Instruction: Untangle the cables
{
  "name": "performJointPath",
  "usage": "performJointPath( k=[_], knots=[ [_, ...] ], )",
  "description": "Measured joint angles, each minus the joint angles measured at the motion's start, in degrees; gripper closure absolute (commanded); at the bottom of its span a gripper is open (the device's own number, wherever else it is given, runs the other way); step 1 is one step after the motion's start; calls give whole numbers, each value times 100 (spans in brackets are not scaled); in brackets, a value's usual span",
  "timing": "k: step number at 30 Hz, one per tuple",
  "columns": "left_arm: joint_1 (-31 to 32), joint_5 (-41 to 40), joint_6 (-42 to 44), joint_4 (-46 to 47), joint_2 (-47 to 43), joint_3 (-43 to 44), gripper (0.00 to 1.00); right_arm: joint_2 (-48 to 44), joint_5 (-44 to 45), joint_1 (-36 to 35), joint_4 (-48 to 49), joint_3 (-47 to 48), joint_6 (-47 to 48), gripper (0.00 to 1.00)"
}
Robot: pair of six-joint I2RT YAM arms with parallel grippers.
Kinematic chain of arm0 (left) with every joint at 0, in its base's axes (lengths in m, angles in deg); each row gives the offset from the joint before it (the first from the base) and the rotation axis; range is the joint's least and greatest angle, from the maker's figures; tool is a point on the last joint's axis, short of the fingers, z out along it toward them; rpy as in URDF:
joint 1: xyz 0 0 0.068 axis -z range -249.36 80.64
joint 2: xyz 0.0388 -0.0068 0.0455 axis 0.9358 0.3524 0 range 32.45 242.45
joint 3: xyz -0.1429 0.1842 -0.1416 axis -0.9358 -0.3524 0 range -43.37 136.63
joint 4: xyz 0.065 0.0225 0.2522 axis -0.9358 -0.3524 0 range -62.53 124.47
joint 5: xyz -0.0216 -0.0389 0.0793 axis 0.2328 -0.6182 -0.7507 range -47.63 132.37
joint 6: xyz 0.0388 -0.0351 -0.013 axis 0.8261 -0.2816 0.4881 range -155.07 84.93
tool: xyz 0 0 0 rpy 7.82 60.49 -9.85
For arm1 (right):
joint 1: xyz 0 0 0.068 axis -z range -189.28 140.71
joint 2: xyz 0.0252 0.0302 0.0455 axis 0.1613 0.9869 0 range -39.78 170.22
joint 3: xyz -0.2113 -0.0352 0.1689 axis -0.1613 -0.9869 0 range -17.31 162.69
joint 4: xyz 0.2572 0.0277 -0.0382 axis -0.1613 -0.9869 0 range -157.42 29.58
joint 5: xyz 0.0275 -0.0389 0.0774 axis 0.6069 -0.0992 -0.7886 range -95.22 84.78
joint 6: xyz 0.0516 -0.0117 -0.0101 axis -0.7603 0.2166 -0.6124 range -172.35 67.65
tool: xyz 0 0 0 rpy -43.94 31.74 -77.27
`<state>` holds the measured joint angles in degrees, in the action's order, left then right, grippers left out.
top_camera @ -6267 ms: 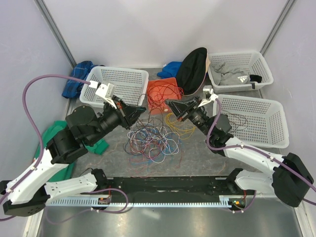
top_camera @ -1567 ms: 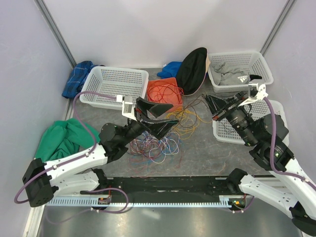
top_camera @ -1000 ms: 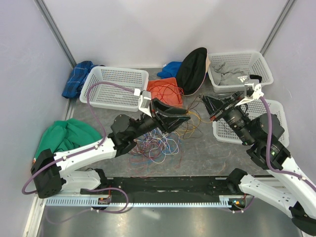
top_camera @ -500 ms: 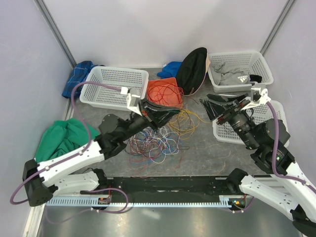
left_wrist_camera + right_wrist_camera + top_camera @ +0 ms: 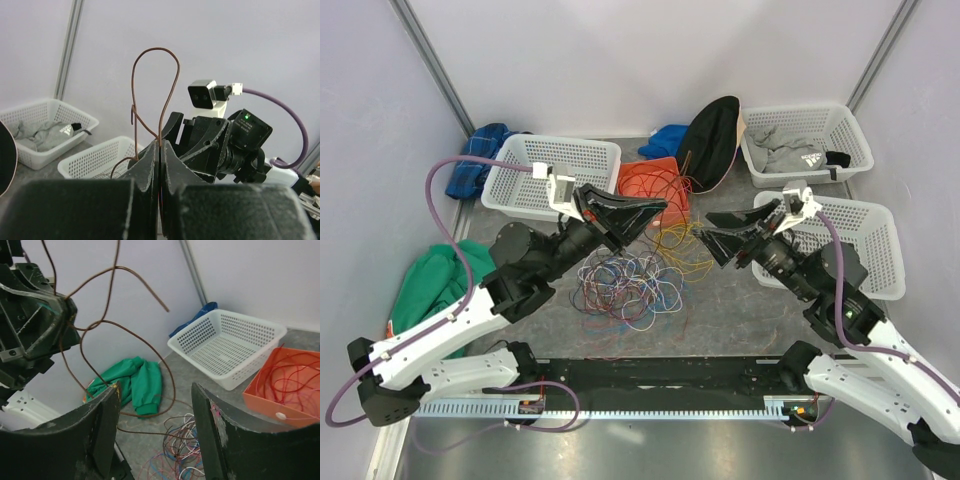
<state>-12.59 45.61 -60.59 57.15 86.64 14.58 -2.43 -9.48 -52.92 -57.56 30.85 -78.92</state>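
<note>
Soft, even, bright light fills all three views, and the pale walls (image 5: 650,70) are washed uniformly. From the top camera the grey worktop (image 5: 710,310) carries only faint, diffuse shadows beneath the robot arms (image 5: 470,312), and everything there is sharp. In the left wrist view the left end effector (image 5: 159,146) sits close to the lens as a dark, blurred mass, while the brown cable (image 5: 156,48) stands crisp against the wall. The right end effector (image 5: 156,387) is likewise soft-edged, its background clear.

Three baskets (image 5: 552,168), one tray (image 5: 632,180), one tangle of cables (image 5: 628,282).
</note>
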Motion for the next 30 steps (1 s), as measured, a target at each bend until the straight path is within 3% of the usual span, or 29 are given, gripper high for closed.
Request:
performJointPath(
  k=[13, 14, 16, 17, 24, 30],
  knots=[
    [0, 181, -9, -208, 157, 9, 98, 1023, -601, 0, 981, -57, -254, 39],
    [0, 184, -9, -208, 157, 9, 98, 1137, -584, -2, 992, -57, -234, 51],
    [0, 199, -11, -208, 157, 9, 98, 1364, -498, -2, 997, -57, -170, 88],
    [0, 210, -13, -208, 157, 9, 98, 1438, -466, -2, 999, -57, -114, 100],
    [0, -98, -28, -487, 52, -20, 97, 1300, 70, -2, 885, -52, 35, 100],
    [0, -1895, -393, -1467, -658, -431, 96, 509, 990, -2, -87, 656, 280, 100]
  ],
)
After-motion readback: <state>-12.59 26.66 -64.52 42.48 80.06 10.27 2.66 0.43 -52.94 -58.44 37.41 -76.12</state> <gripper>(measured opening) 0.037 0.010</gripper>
